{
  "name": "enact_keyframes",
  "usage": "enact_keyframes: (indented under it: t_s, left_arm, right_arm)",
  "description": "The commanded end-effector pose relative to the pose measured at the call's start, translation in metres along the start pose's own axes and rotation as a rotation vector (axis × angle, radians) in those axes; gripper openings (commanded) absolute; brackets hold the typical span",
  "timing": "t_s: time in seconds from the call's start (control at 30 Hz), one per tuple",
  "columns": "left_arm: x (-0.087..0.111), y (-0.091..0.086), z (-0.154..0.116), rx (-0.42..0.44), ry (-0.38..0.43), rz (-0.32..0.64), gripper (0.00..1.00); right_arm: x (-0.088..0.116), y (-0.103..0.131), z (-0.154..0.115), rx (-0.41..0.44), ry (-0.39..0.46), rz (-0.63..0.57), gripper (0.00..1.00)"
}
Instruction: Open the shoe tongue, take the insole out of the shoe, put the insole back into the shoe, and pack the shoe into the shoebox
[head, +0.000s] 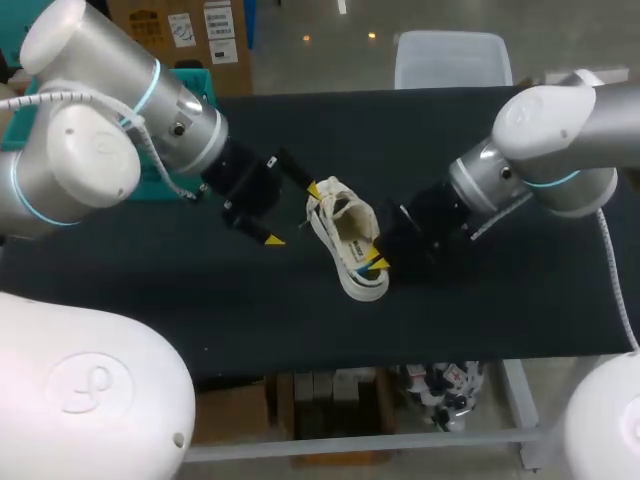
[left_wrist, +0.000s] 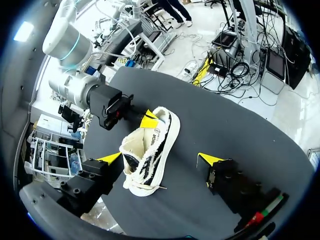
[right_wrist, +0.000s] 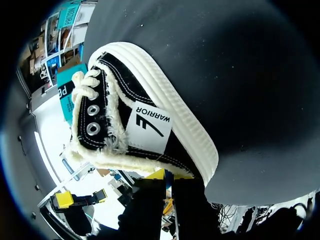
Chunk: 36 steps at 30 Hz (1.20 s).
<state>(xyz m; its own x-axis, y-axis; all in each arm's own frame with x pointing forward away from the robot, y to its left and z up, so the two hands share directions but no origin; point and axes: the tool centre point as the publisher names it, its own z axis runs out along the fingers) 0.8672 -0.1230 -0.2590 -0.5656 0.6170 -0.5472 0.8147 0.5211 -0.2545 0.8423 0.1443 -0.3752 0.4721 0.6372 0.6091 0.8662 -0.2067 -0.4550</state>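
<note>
- Because the black-and-white canvas shoe with a cream rubber sole looks light, soft above and stiff underneath, its collar edge or sole rim seems the surest hold.
- It lies tilted near the middle of the black table, the nearly closed fingers of the right claw reaching inside its heel.
- The left claw gapes wide and holds nothing, with the shoe's end just beside one fingertip.

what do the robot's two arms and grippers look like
The left arm and right arm are thick rounded tubes in silver-grey and white, each with a thin glowing cyan ring at a joint and a white cable running alongside. The left gripper and right gripper are black, each with two fingers tipped in bright yellow.
</note>
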Motion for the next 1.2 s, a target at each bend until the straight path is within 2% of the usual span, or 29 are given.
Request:
enact_keyframes:
  t_s: [0.03, 0.1, 0.13, 0.17, 0.23, 0.27, 0.3, 0.4, 0.47, 0.5, 0.57, 0.6, 0.77, 0.87, 1.0, 1.07, 1.1, 1.2]
  left_arm:
    - [-0.007, -0.003, 0.001, 0.047, 0.016, -0.250, 1.00]
    - [-0.007, -0.008, 0.001, 0.107, -0.017, -0.365, 1.00]
    - [-0.006, -0.009, 0.000, 0.099, -0.022, -0.498, 1.00]
    - [-0.005, -0.012, -0.001, 0.152, -0.029, -0.479, 1.00]
    - [-0.003, -0.016, -0.003, 0.092, -0.038, -0.628, 1.00]
    - [-0.002, -0.018, -0.005, 0.117, -0.046, -0.639, 1.00]
    - [-0.001, -0.018, -0.008, 0.116, -0.061, -0.712, 1.00]
    - [0.002, -0.018, -0.015, 0.080, -0.079, -0.786, 1.00]
    - [0.002, -0.018, -0.017, 0.076, -0.070, -0.793, 1.00]
    - [0.003, -0.018, -0.017, 0.051, -0.070, -0.818, 1.00]
    - [0.003, -0.018, -0.019, 0.041, -0.068, -0.821, 1.00]
    - [0.004, -0.017, -0.019, 0.030, -0.069, -0.835, 1.00]
    - [0.005, -0.016, -0.021, -0.006, -0.065, -0.857, 1.00]
    - [0.005, -0.015, -0.021, -0.009, -0.063, -0.864, 1.00]
    - [0.007, -0.012, -0.025, -0.020, -0.060, -0.919, 1.00]
    - [0.008, -0.009, -0.029, -0.034, -0.054, -0.962, 1.00]
    - [0.010, -0.007, -0.033, -0.047, -0.046, -1.010, 1.00]
    - [0.017, 0.004, -0.045, -0.055, -0.022, -1.105, 1.00]
  right_arm:
    - [0.002, 0.003, 0.007, -0.037, -0.045, 0.023, 0.00]
    - [0.001, 0.004, 0.008, -0.068, -0.065, 0.036, 0.00]
    - [0.000, 0.006, 0.010, -0.074, -0.074, 0.041, 0.00]
    - [-0.001, 0.007, 0.010, -0.090, -0.081, 0.045, 0.00]
    - [-0.003, 0.010, 0.012, -0.111, -0.102, 0.060, 0.00]
    - [-0.003, 0.011, 0.013, -0.117, -0.108, 0.064, 0.00]
    - [-0.004, 0.012, 0.014, -0.126, -0.116, 0.069, 0.00]
    - [-0.006, 0.010, 0.014, -0.141, -0.128, 0.080, 0.00]
    - [-0.006, 0.008, 0.012, -0.153, -0.132, 0.084, 0.00]
    - [-0.006, 0.006, 0.010, -0.158, -0.127, 0.082, 0.07]
    - [-0.005, 0.002, 0.007, -0.177, -0.128, 0.083, 0.36]
    - [-0.004, -0.001, 0.004, -0.182, -0.122, 0.076, 0.45]
    - [0.001, -0.012, -0.008, -0.229, -0.118, 0.055, 0.49]
    - [0.005, -0.017, -0.013, -0.256, -0.119, 0.041, 0.47]
    - [0.011, -0.021, -0.019, -0.280, -0.105, 0.012, 0.41]
    - [0.014, -0.022, -0.019, -0.279, -0.102, -0.009, 0.30]
    - [0.016, -0.022, -0.018, -0.279, -0.102, -0.025, 0.00]
    - [0.018, -0.019, -0.015, -0.297, -0.124, -0.050, 0.00]
